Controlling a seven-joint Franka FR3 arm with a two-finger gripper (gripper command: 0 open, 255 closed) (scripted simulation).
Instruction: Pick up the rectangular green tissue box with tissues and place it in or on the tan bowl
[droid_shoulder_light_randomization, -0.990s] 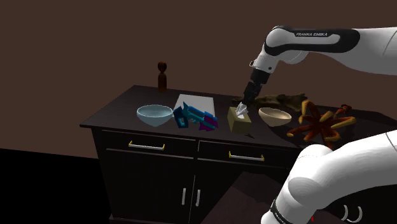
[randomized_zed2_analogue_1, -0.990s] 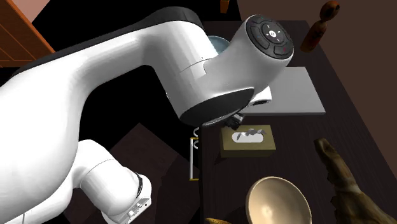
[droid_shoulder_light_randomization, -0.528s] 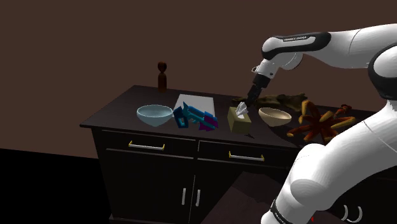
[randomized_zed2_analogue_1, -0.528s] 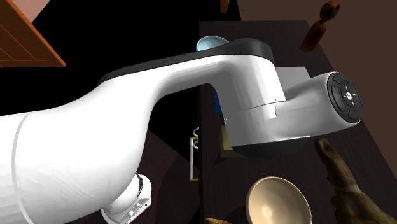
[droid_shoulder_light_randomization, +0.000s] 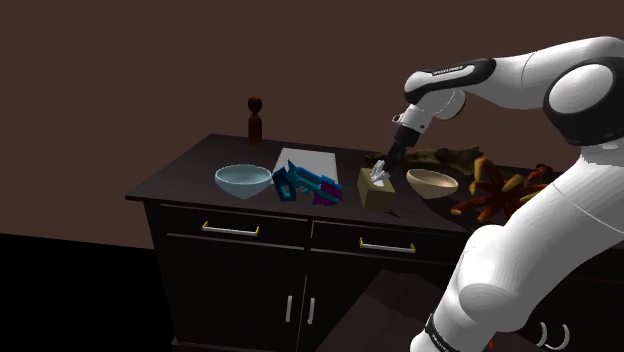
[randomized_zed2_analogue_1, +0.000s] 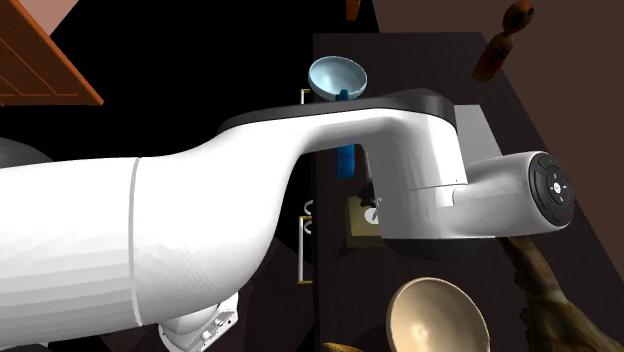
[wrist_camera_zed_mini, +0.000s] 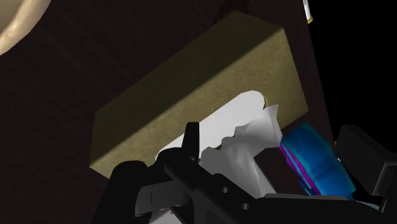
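An olive-green tissue box (droid_shoulder_light_randomization: 376, 190) with white tissues sticking out of its top stands on the dark cabinet top (droid_shoulder_light_randomization: 190, 178). The tan bowl (droid_shoulder_light_randomization: 432, 182) sits just beside it, toward the shoulder view's right. My black gripper (droid_shoulder_light_randomization: 386, 163) hangs right over the box's tissues, tilted, and is open. In the wrist view the box (wrist_camera_zed_mini: 191, 95) lies close below the gripper (wrist_camera_zed_mini: 245, 175), with the bowl's rim (wrist_camera_zed_mini: 19, 25) at the corner. The arm covers most of the box (randomized_zed2_analogue_1: 356, 216) in the second exterior view, where the bowl (randomized_zed2_analogue_1: 437, 316) is in plain sight.
A pale blue bowl (droid_shoulder_light_randomization: 243, 180), a blue and purple object (droid_shoulder_light_randomization: 305, 184) and a grey sheet (droid_shoulder_light_randomization: 306, 160) lie on the box's other side. A brown wooden figure (droid_shoulder_light_randomization: 255, 120) stands at the back. A brown lumpy object (droid_shoulder_light_randomization: 440, 157) and a red-yellow object (droid_shoulder_light_randomization: 505, 195) lie past the tan bowl.
The arm's upper links have swung round and its elbow has moved toward the shoulder view's left. The gripper has stayed over the tissue box, and the box has not moved.
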